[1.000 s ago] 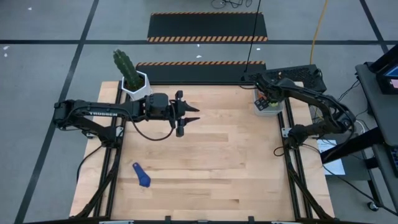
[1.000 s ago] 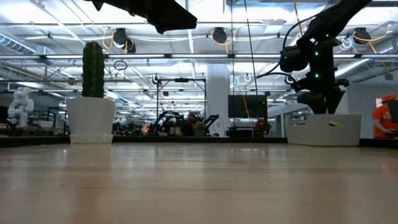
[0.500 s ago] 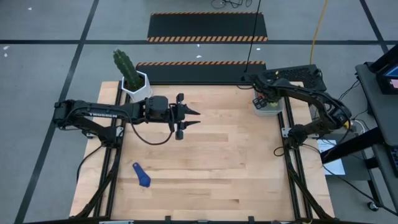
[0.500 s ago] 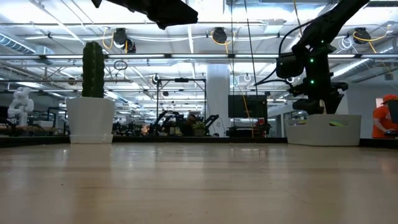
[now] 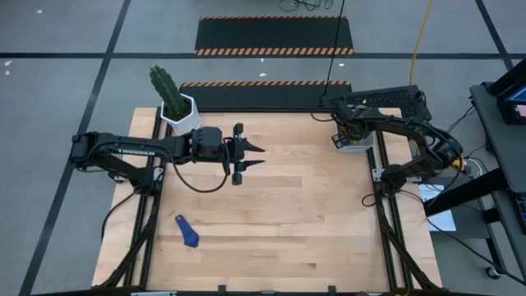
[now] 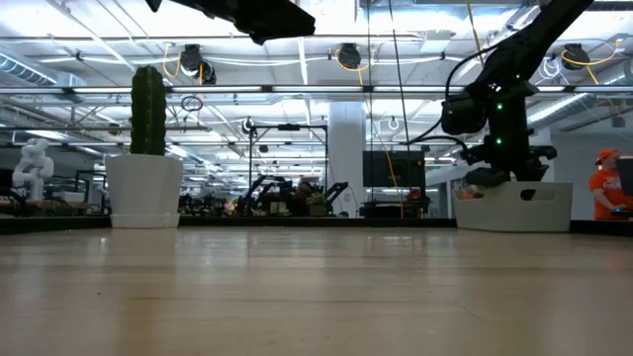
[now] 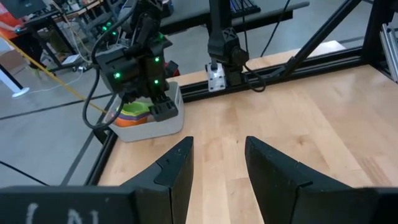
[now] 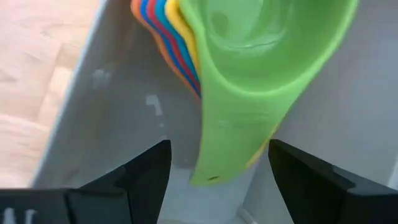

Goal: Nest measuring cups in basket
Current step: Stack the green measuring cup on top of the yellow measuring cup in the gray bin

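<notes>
The basket (image 5: 358, 147) stands at the table's far right corner. In it lie the nested measuring cups (image 8: 163, 37), the green cup (image 8: 267, 43) on top. My right gripper (image 8: 217, 146) is open and reaches down into the basket, one finger on each side of the green cup's handle (image 8: 230, 130), apart from it. A dark blue cup (image 5: 188, 233) lies alone on the table near the left front. My left gripper (image 5: 255, 155) hovers open above the table's far middle, nothing between its fingers (image 7: 177, 168).
A white pot with a cactus (image 5: 176, 105) stands at the far left corner. The wooden table top (image 5: 288, 214) between the two arms is bare but for the dark blue cup. Black frame rails (image 5: 386, 214) run along the table's sides. A person in orange (image 6: 605, 188) is in the room beyond.
My right gripper has sunk from just above the basket down into it, staying open, and now stands about the green cup's handle. The cups have shifted in the basket, which has barely moved.
</notes>
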Robot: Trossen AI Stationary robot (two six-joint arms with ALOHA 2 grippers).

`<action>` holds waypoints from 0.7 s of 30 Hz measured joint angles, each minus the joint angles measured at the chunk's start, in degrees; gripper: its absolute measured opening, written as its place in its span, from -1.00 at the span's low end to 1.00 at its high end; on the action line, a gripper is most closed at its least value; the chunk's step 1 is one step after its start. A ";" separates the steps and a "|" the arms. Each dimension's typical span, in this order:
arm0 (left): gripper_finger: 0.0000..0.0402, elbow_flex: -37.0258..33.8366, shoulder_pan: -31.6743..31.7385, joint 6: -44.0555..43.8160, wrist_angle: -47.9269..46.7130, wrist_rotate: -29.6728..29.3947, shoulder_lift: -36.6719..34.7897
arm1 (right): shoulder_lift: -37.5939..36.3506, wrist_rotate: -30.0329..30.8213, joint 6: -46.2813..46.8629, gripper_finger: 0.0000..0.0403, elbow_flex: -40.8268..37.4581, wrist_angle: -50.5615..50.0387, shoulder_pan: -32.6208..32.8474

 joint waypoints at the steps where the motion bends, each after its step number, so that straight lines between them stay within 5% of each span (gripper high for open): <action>1: -0.27 0.00 0.00 0.11 0.00 -0.01 0.00 | -0.06 -0.81 -0.02 0.29 0.00 0.03 0.15; 9: -0.27 0.00 0.04 0.47 0.00 -0.01 0.00 | -0.15 -4.13 -0.03 0.29 0.00 0.45 1.70; 21: -0.27 0.00 0.04 0.63 0.04 -0.01 0.00 | -0.40 0.34 -0.05 0.31 0.00 1.04 1.71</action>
